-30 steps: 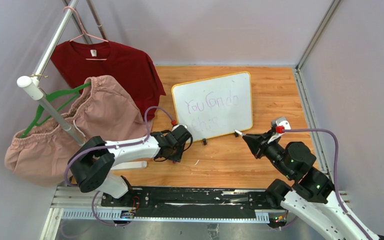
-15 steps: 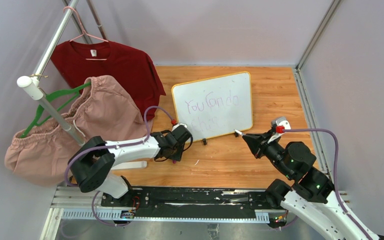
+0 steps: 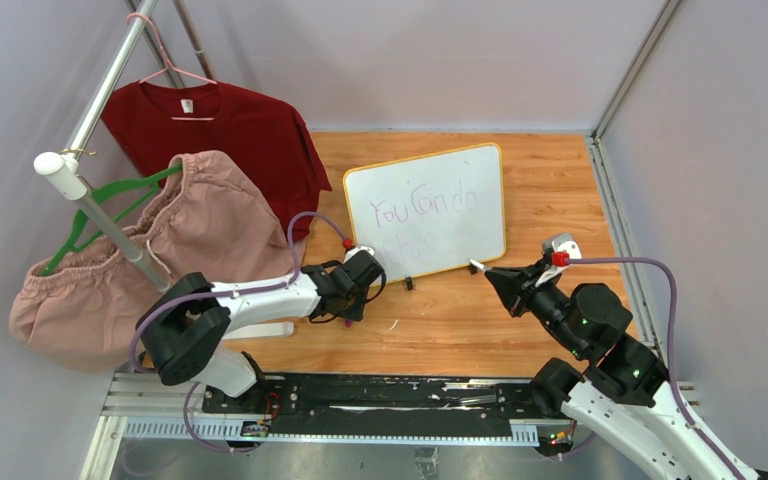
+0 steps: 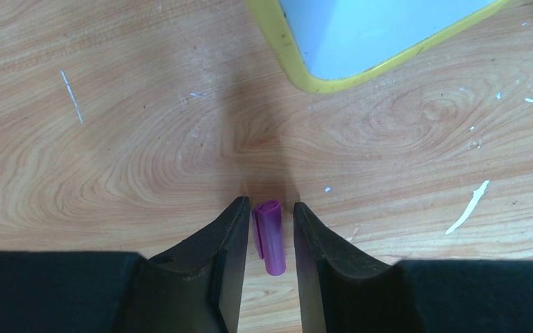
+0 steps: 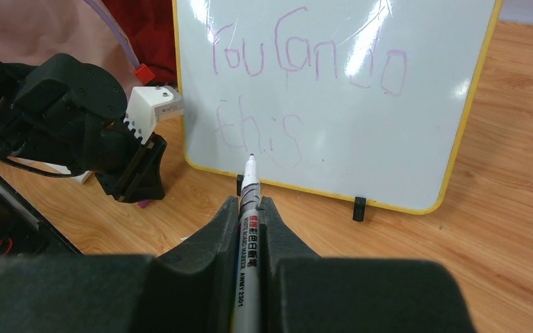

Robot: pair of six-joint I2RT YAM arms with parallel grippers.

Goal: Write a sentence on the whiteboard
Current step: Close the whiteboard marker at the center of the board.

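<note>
The whiteboard [image 3: 460,240] with its yellow frame stands tilted on two black feet at the table's middle; it also shows in the right wrist view [image 5: 416,139]. The sentence [image 3: 425,207] in thin purple marker reads "You can do / this" [image 5: 305,66]. My right gripper [image 3: 492,276] is shut on a white whiteboard marker [image 5: 248,191], its uncapped tip a little in front of the board's lower edge. My left gripper [image 4: 271,208] is low over the table left of the board, jaws slightly open around a purple marker cap [image 4: 271,239] lying on the wood.
A red shirt [image 3: 220,130] and pink shorts [image 3: 160,250] hang on hangers from a slanted rack pole [image 3: 90,200] at the left. Grey walls close the back and right. A small white scrap [image 4: 466,208] lies on the wood.
</note>
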